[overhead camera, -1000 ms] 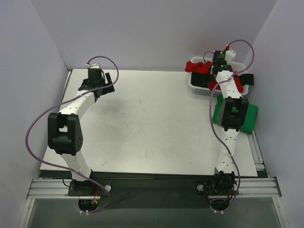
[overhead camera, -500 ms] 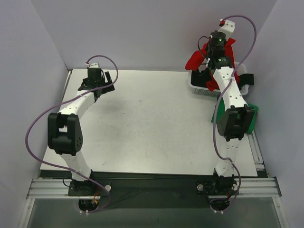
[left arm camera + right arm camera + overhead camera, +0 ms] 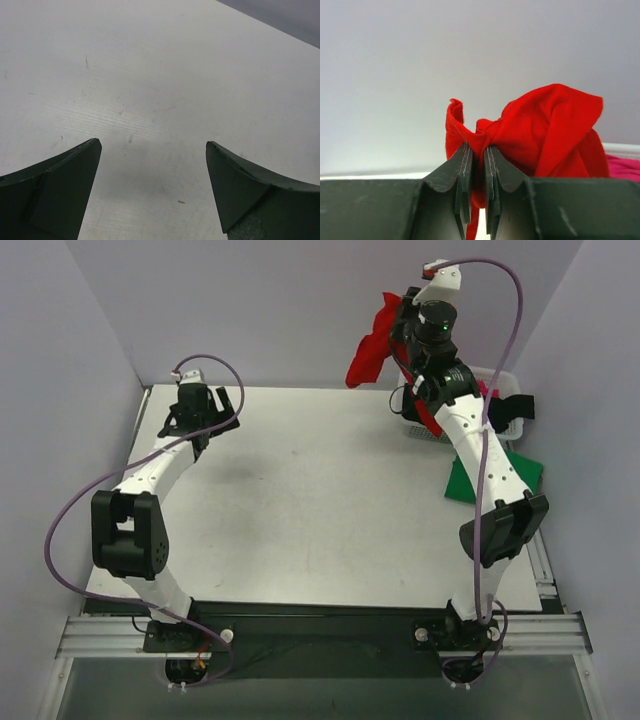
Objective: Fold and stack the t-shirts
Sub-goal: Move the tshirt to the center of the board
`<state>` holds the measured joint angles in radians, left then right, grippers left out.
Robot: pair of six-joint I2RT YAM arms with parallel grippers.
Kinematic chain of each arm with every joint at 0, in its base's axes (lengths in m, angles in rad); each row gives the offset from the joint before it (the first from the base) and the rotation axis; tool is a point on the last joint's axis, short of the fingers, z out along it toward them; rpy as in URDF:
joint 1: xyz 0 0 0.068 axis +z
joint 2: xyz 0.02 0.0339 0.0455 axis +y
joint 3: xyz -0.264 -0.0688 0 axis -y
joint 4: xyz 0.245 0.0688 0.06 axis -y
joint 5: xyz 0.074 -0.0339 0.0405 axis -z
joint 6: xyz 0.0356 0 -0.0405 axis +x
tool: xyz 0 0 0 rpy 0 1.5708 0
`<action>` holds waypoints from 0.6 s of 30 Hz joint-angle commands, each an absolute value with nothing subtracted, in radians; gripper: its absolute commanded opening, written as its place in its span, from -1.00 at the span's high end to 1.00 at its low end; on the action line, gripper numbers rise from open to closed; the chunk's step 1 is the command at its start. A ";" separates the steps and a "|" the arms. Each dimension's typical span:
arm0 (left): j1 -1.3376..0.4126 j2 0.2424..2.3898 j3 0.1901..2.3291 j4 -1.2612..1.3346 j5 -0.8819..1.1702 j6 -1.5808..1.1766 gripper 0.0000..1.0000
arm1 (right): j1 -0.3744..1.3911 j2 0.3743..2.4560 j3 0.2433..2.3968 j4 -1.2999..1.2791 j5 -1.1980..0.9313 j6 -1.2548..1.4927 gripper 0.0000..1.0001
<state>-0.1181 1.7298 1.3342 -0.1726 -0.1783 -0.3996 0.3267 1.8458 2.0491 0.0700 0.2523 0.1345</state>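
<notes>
A bright red t-shirt (image 3: 370,345) hangs bunched in the air above the table's back right, with my right gripper (image 3: 403,320) shut on a fold of it. In the right wrist view the jaws (image 3: 477,147) pinch the red t-shirt (image 3: 545,130) tightly. A green t-shirt (image 3: 525,472) lies flat at the table's right edge, partly under the right arm. A bit of a pink t-shirt (image 3: 493,392) shows in the basket. My left gripper (image 3: 205,415) stands open at the back left, and in its own view (image 3: 152,145) only bare table lies between its fingers.
A white lattice basket (image 3: 505,375) stands at the back right corner, with a black piece (image 3: 522,405) at its right side. In the right wrist view its white rim (image 3: 620,148) and pink cloth (image 3: 625,167) show low on the right. Walls close in behind and on both sides.
My right arm has risen and swung left, lifting the red t-shirt out of the basket into the air. The left arm has barely shifted.
</notes>
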 commanded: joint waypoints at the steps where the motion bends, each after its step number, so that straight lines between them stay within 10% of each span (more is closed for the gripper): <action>1: -0.112 1.642 1.316 -0.112 -0.164 -0.414 -0.94 | 0.425 1.766 2.115 0.115 0.122 0.169 1.00; 10: -0.109 1.485 1.218 -0.176 -0.212 -0.400 -0.95 | 0.555 1.715 2.174 0.048 0.008 0.372 1.00; 18: -0.107 1.388 1.161 -0.313 -0.328 -0.403 -0.95 | 0.494 1.435 1.599 0.025 0.242 0.489 0.82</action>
<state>-0.1143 1.4319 1.1744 -0.2459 -0.2607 -0.4065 0.5385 1.5303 1.7309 -0.0029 0.1040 0.4126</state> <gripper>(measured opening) 0.974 0.112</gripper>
